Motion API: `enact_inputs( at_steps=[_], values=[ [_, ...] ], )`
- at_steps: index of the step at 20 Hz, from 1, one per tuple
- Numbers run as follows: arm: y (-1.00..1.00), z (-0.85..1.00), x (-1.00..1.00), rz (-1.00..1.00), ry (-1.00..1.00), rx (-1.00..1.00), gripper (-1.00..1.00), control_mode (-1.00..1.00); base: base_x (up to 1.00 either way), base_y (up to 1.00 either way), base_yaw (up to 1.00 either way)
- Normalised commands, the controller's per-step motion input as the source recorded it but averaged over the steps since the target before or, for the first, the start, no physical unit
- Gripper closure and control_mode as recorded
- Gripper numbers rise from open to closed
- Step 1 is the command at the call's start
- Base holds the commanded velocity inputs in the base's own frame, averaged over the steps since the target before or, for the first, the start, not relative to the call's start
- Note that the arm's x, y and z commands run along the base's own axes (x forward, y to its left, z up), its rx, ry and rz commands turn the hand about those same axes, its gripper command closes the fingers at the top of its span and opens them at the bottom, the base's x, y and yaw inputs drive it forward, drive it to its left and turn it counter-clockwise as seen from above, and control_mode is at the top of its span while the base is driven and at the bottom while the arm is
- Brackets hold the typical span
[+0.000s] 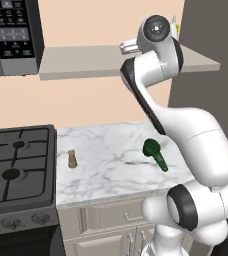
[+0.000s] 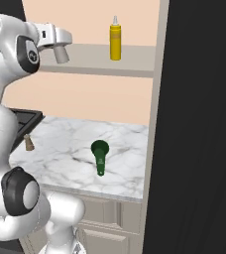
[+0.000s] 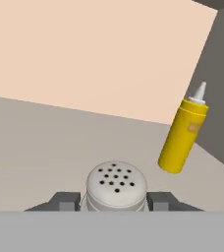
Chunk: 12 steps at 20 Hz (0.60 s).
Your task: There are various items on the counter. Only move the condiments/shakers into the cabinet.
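Nearest the camera in the hand view, the gripper (image 3: 115, 201) is clenched on the grey shaker (image 3: 116, 185), a finger (image 3: 65, 201) pressed to each side of its perforated cap at 6 o'clock. Beyond it, at about 2 o'clock, the yellow squeeze bottle (image 3: 182, 136) already stands upright on the cabinet (image 3: 40, 142), well apart from the shaker. In the right base view the shaker (image 2: 61, 53) hangs from the hand at shelf height, near the board's front edge; whether its base touches the board I cannot tell. Down on the counter (image 1: 111, 165) the brown shaker (image 1: 72, 159) waits at 9 o'clock near the stove (image 1: 16, 165), and the dark green long-handled thing (image 1: 155, 154) lies at 3 o'clock, where it should stay. By my judgement the step in hand is setting the grey shaker down, with the brown one left to fetch. The risk lies in letting go too close to the front lip or while the base is above the board: the shaker could tip and roll off onto the counter. A push too far toward 2 o'clock could knock the bottle over.
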Motion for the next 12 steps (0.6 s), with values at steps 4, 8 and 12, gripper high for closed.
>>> enact_inputs(
  at_steps=[4,8,12],
  values=[
    [0.00,-0.03,0.68,0.06,0.00,0.00,1.00,-1.00,0.00,0.00,0.00],
    [0.00,-0.13,0.69,0.08,0.00,0.06,1.00,-1.00,0.00,0.00,0.00],
    [0.00,-0.18,0.62,0.04,0.00,0.06,1.00,-1.00,0.00,0.00,0.00]
  ],
)
